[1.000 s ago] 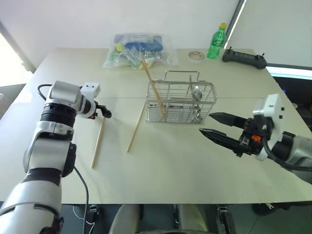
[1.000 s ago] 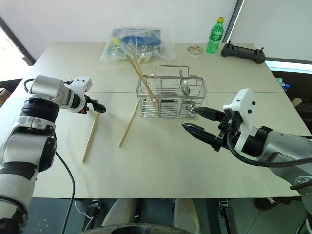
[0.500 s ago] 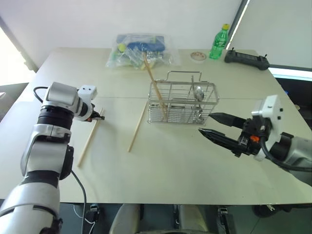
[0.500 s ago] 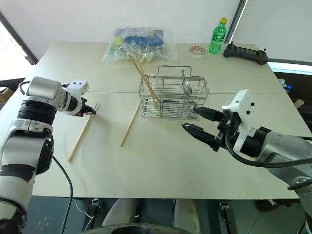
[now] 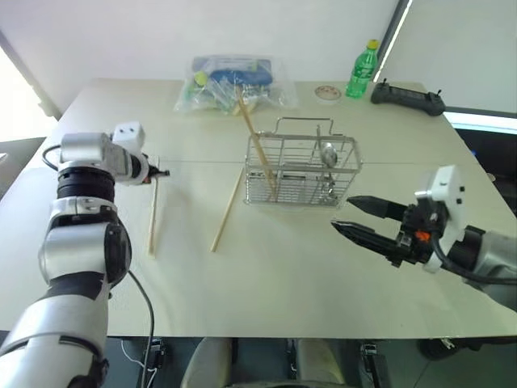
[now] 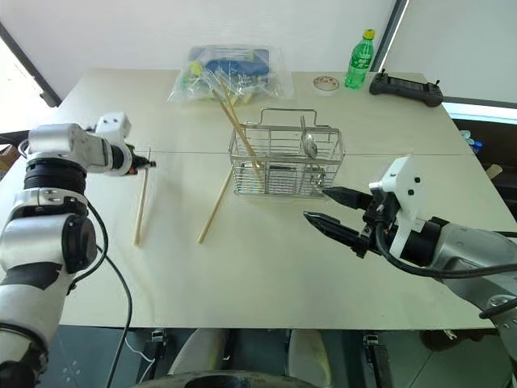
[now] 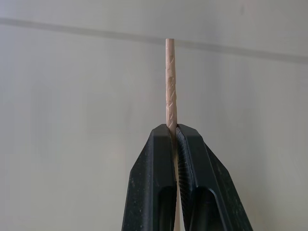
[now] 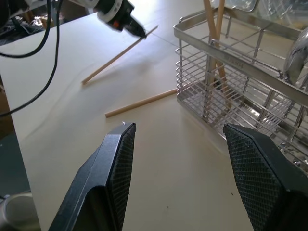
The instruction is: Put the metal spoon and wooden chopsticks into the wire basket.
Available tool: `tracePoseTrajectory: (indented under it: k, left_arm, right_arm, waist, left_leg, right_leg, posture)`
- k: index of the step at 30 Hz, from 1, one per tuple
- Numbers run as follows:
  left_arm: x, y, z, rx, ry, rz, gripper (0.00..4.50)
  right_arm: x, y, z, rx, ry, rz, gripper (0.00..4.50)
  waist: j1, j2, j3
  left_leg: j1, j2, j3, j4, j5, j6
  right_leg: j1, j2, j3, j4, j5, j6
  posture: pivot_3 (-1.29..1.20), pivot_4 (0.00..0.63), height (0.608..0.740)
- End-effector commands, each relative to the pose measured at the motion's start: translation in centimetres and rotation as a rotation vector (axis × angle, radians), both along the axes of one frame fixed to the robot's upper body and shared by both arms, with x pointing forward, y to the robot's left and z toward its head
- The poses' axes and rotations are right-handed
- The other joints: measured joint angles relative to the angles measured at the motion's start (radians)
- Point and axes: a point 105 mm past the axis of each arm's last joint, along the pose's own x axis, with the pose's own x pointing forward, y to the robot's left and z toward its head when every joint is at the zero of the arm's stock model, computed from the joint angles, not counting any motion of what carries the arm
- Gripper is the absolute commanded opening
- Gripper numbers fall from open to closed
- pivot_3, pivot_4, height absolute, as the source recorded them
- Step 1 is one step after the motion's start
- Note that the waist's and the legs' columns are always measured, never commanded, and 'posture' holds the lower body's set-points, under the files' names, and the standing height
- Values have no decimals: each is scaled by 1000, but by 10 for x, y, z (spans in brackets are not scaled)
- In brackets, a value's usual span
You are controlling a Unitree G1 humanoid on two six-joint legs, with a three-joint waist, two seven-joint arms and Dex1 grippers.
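Left eye view: at far left, the left gripper point(image 5: 161, 172) pinches the far end of a chopstick point(image 5: 153, 212), whose near end slants down to the table point(image 5: 266, 283). Next, another chopstick point(image 5: 227, 210) lies flat beside the basket point(image 5: 300, 171). Two chopsticks point(image 5: 256, 145) lean inside it, with the spoon point(image 5: 326, 155) upright. At right, the right gripper point(image 5: 353, 217) hovers with fingers spread, holding nothing.
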Motion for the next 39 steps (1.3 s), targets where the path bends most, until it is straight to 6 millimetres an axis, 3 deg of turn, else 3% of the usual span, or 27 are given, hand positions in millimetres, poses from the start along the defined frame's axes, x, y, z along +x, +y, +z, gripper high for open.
tracePoseTrajectory:
  k: [1, 3, 6, 9, 12, 16, 20, 25, 29, 35, 39]
  left_arm:
    - [20, -7, 94, -123, -463, -18, 45]
    - [15, -16, 143, -213, -698, -82, 45]
    - [1, -30, 194, -347, -917, -161, 45]
    - [-13, -42, 228, -413, -1073, -223, 45]
    - [-22, -75, 248, -433, -1149, -329, 45]
    - [-26, -125, 238, -459, -1132, -474, 45]
    - [-32, -158, 226, -451, -1115, -580, 45]
    - [-37, -198, 179, -312, -1066, -749, 45]
    - [-38, -202, 166, -292, -1039, -774, 45]
    - [-38, -198, 160, -281, -1028, -774, 45]
    - [-46, -206, 159, -322, -1028, -805, 45]
  right_arm:
    - [-4, -3, 13, -5, -38, 11, 2980]
    - [-4, -5, 13, -5, -33, -3, 2980]
    - [-8, 0, 14, 10, -30, 19, 2980]
    - [-8, 5, 13, 11, -39, 36, 2980]
    - [-2, 5, 15, 14, -53, 10, 2980]
    - [-6, 7, 15, 20, -51, 14, 2980]
    - [-7, 7, 14, 35, -53, -3, 2980]
    - [-7, 7, 15, 50, -57, -26, 2980]
    - [-7, 7, 15, 52, -60, -39, 2980]
    - [-5, 2, 19, 70, -69, -68, 2980]
    - [-4, 2, 19, 80, -66, -76, 2980]
  waist:
    - [1, 0, 0]
    - [2, -1, 0]
    - [1, -2, 1]
    - [0, -2, 1]
    - [0, -2, 0]
    - [3, -2, 1]
    - [-1, -2, 1]
    - [-1, 0, 0]
    - [1, -1, 0]
    - [2, 0, 0]
    - [4, 0, 0]
  left_leg:
    - [0, 0, 0, 0, 0, 0]
    - [0, 0, 0, 0, 0, 0]
    - [-1, 0, 0, 0, 0, 0]
    - [-1, 0, 1, 0, 0, 0]
    - [1, -1, 1, 0, 0, 0]
    - [1, -1, 0, 3, 0, 0]
    - [0, -1, 1, 5, 0, 0]
    - [1, -1, 1, 5, 0, 0]
    - [0, 0, 1, 6, 0, 0]
    - [-1, 0, 0, 10, -1, 1]
    - [-1, 0, 0, 10, -1, 1]
  right_leg:
    - [0, 0, 0, 0, 0, 0]
    - [0, -1, 0, -1, 0, 0]
    - [0, -1, 0, -1, 0, 0]
    - [0, -1, 0, -2, 0, 0]
    - [2, -1, 0, -1, 0, 1]
    - [4, 0, -1, -2, 0, 1]
    - [5, 0, 0, -2, 1, 1]
    - [4, 2, 0, -1, 1, 1]
    - [4, 3, 0, -1, 1, 0]
    - [7, 2, 0, -2, -1, -3]
    - [7, 2, 0, -3, 0, -1]
  posture:
    - [0, 150, 721]
    - [0, 150, 721]
    - [0, 150, 721]
    - [0, 150, 721]
    - [0, 150, 721]
    - [0, 150, 721]
    - [0, 150, 721]
    - [0, 150, 721]
    - [0, 150, 721]
    - [0, 150, 721]
    - [0, 150, 721]
